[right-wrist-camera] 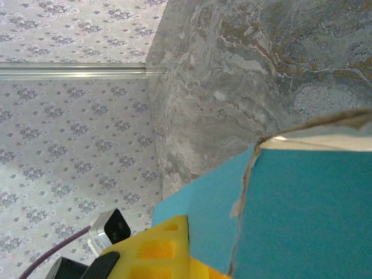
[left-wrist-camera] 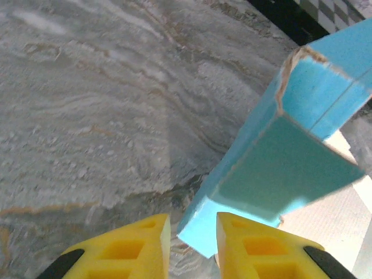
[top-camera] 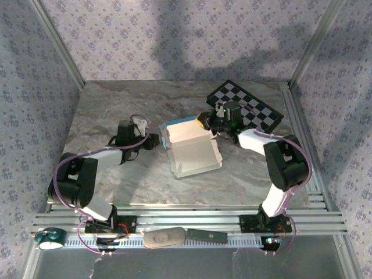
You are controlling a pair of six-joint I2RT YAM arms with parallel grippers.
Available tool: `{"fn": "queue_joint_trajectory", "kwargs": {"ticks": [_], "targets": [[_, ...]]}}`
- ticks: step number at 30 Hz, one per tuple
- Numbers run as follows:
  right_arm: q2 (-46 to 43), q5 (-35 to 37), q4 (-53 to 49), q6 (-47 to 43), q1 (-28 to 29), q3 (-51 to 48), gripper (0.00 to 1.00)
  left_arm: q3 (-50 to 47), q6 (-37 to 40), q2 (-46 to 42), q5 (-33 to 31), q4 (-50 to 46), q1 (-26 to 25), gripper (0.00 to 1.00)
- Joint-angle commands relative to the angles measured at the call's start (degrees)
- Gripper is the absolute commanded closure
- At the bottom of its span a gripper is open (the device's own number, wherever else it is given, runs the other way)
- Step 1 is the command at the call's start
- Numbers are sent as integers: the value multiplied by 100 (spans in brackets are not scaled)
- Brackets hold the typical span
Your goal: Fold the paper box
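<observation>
1. From above, the paper box point(top-camera: 192, 152) lies half-formed in the middle of the marbled table point(top-camera: 116, 104). Its white inside faces up, its walls are partly raised, and a turquoise strip shows along the far edge. The left pincer point(top-camera: 158, 140) sits at the box's left side. The right pincer point(top-camera: 204, 121) is at its far right corner, just in front of the checkerboard point(top-camera: 250, 107). Both are too small here to judge the jaws.
2. From the left wrist, two yellow fingers point(left-wrist-camera: 131, 250) stand a narrow gap apart and clamp nothing. A turquoise corner of the box pokes into that gap, close to the right-hand finger, with marble showing on its other side. I can't tell whether it touches. The picture's right edge cuts the box off.
3. From the right wrist, one yellow finger point(right-wrist-camera: 165, 247) lies against the turquoise card, which hides the other. The pincer is closed right down, pinching the box wall. A frayed fold runs up the card, and the box runs out of frame to the right and below.
</observation>
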Motion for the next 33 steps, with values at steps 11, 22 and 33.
{"fn": "queue_joint_trajectory", "kwargs": {"ticks": [11,22,33], "targets": [[236,-438,104,-294,-136,109,100,648,586,438,743,366,-103,69],[277,-567,219,-370,-216,74,100,628,781,388,458,315,-383,68],[223,-569,197,-352,-220,74,100,857,880,605,106,96,-662,71]]}}
